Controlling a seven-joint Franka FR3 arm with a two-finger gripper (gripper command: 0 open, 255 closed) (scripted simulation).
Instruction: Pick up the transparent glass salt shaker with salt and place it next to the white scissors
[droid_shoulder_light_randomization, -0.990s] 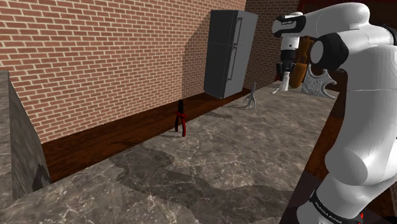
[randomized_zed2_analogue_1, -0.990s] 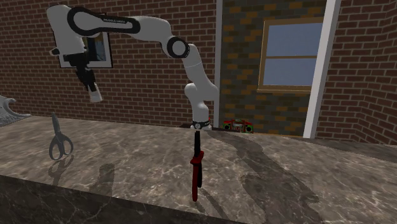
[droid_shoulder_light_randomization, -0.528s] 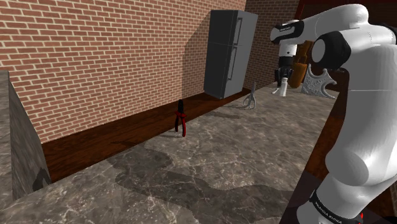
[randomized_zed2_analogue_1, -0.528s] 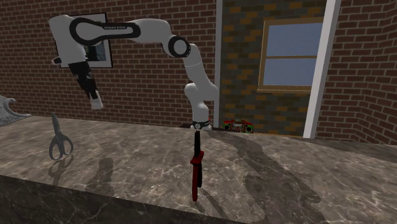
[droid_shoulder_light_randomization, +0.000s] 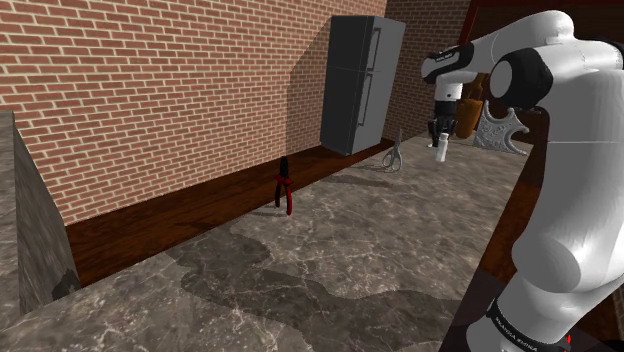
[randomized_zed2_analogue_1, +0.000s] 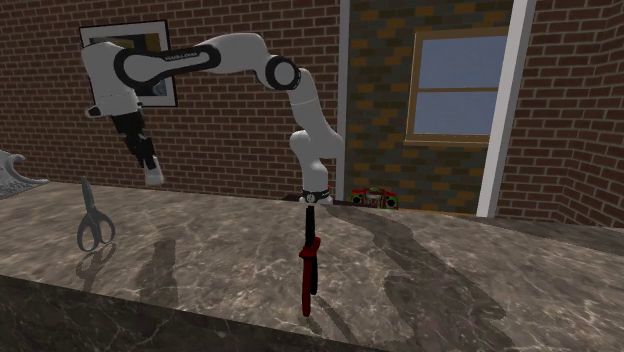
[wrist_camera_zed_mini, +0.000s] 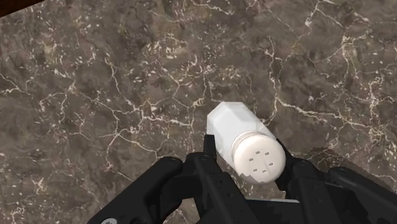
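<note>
Now my jaws pinch the shaker, hanging above the table near the scissors. I should lower it slowly, set it upright, and let go only once its base rests.

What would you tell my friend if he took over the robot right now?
Gripper: fingers shut on the white salt shaker.
Shaker: held in the air above the marble counter, close to the grey scissors that rest on it.
Done: shaker picked up.
Left: lower it, stand it beside the scissors, open the fingers.
</note>
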